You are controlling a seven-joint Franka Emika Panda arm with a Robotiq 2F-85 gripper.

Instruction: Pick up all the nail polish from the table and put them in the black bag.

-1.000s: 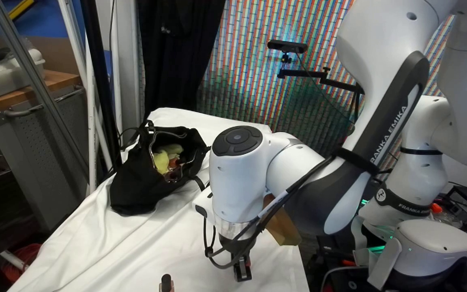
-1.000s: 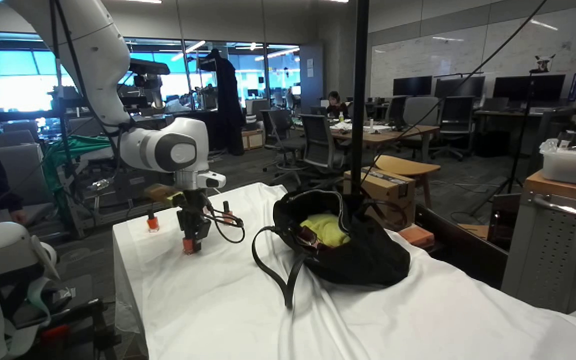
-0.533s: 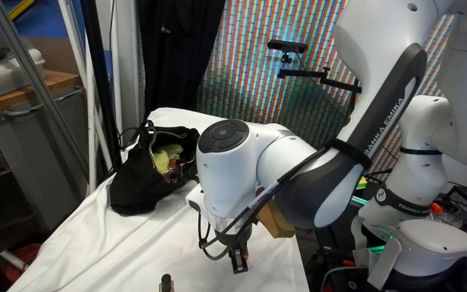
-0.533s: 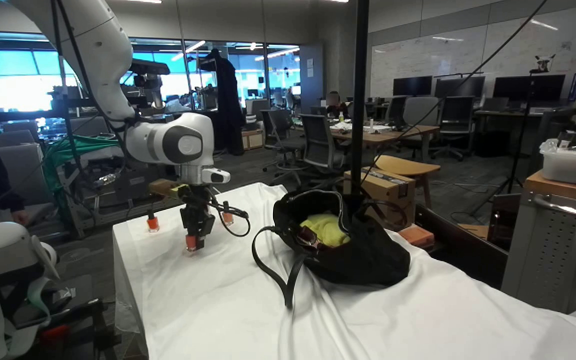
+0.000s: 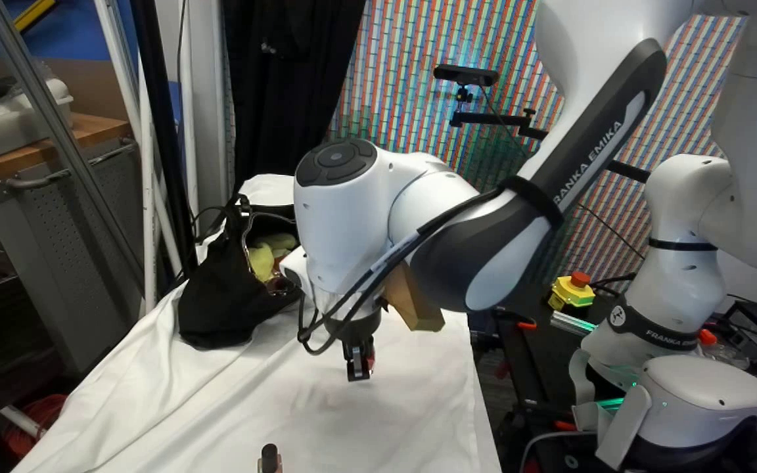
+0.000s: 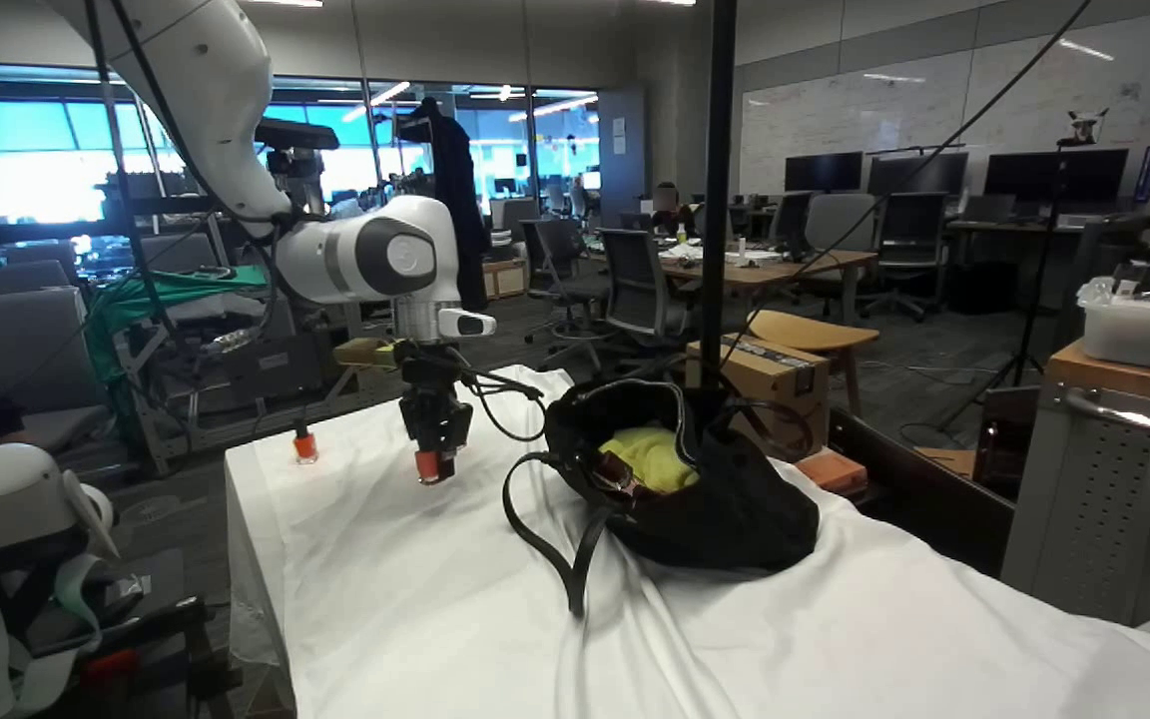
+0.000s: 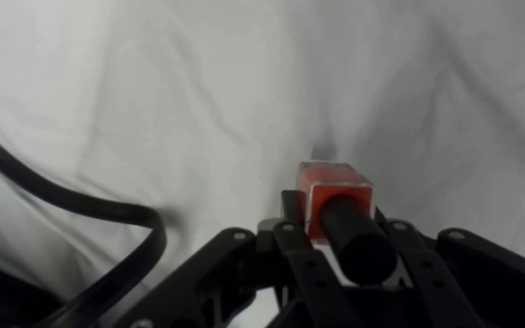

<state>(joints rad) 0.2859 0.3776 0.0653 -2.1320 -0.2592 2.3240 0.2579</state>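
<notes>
Your cloth-draped table (image 6: pixel 455 599) matt and wrinkled, your black bag (image 6: pixel 710 514) soft fabric, the red nail polish bottle (image 7: pixel 344 216) glassy

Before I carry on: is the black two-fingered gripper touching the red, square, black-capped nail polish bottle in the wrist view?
Touching. The wrist view shows the gripper closed on the bottle, with a finger against each side.

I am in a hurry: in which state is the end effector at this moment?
End effector: closed, holding a red nail polish by its body.
</notes>
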